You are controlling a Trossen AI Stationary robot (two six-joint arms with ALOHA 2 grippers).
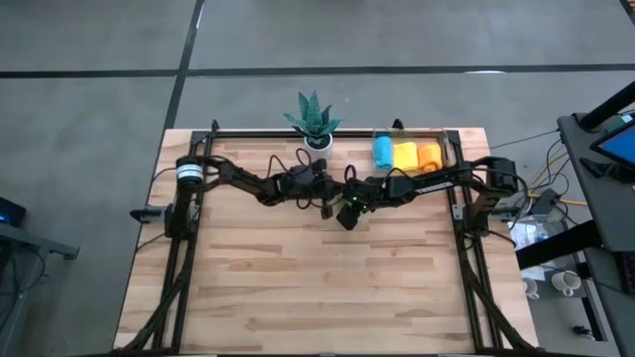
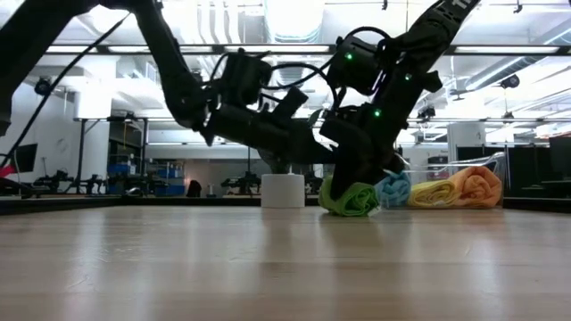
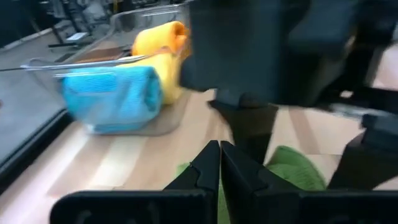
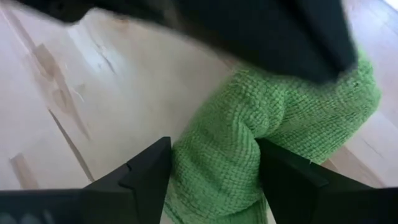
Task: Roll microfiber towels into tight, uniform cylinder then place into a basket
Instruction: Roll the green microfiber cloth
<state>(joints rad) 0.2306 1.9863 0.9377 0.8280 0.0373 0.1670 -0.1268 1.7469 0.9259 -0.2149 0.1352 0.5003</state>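
Green towel (image 4: 249, 143): a rolled microfiber cloth, bright green with a nubby woven loop texture, lying on the tabletop (image 1: 327, 288) just past centre toward 12 o'clock; in the low view (image 2: 350, 200) it reads as a soft, slightly lumpy cylinder resting on the wood.
Right hand (image 4: 214, 171): opening around the green towel, one dark finger on each side of the roll, the cloth bulging between them.
Left hand (image 3: 219, 163): its two dark fingers pressed together with nothing between them, just beside the green towel at about 12 o'clock of it, near the right hand.
Basket (image 1: 448, 146): clear, thin-walled plastic bin with rounded corners, at about 1 o'clock on the tabletop by the far edge.
Rolled towels in basket: three side by side, light blue (image 1: 383, 152), yellow (image 1: 405, 155), orange (image 1: 428, 156), each a plump soft cylinder.
Tabletop: pale wooden planks with visible grain.
Potted plant (image 1: 314, 118): spiky green leaves in a white pot, at 12 o'clock by the far edge, just beside the basket.
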